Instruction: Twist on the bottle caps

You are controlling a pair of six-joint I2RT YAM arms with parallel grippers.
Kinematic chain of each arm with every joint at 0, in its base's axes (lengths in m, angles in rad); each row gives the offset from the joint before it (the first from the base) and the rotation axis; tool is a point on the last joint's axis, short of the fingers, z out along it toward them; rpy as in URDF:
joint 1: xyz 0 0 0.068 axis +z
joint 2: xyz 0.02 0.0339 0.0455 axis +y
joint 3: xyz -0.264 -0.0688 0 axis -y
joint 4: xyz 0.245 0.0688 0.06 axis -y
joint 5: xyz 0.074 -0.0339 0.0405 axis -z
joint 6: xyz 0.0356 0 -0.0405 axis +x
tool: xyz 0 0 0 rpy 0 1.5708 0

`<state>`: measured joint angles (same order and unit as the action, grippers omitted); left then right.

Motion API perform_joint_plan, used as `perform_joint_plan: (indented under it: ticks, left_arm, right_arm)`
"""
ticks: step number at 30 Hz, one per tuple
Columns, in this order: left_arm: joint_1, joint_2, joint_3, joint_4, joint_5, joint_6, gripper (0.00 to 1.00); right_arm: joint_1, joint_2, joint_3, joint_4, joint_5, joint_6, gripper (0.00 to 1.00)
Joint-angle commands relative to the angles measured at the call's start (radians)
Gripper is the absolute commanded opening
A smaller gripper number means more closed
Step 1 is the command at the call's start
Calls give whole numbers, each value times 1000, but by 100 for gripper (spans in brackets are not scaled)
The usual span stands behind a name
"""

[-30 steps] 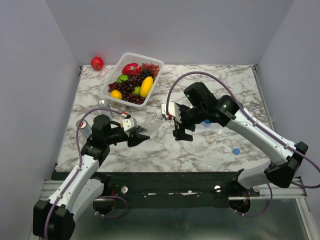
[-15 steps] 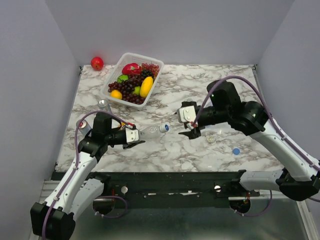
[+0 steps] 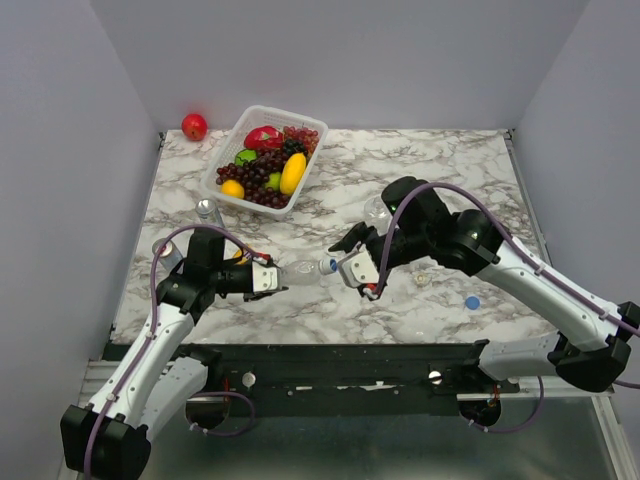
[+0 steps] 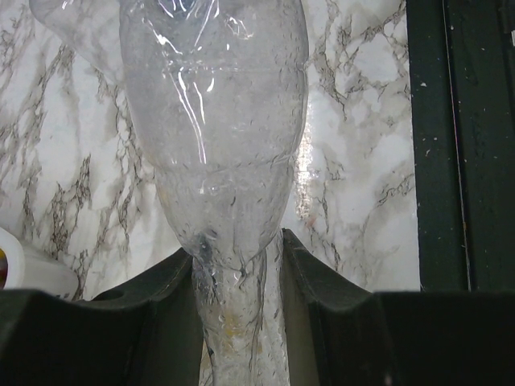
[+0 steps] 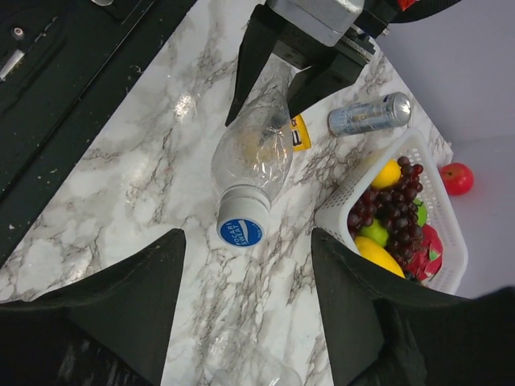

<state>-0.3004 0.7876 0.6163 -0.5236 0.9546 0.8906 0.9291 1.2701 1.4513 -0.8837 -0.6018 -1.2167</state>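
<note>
your left jaws were clamped on the base of a clear crumpled plastic bottle over the marbled desk; its long axis aimed the blue-and-white round cap between your open right jaws.

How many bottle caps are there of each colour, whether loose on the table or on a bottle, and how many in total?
Plain blue cap: 1
Blue-and-white cap: 1, on the clear bottle
Pale whitish cap: 1
Total: 3
</note>
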Motion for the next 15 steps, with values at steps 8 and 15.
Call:
perform_joint_plan:
  ticks: [8, 15]
  left_arm:
    - [0, -1, 49, 34, 59, -30, 0]
    - [0, 10, 49, 59, 62, -47, 0]
  right_arm:
    - [10, 49, -16, 17, -26, -60, 68]
    - [8, 63, -19, 29, -18, -46, 60]
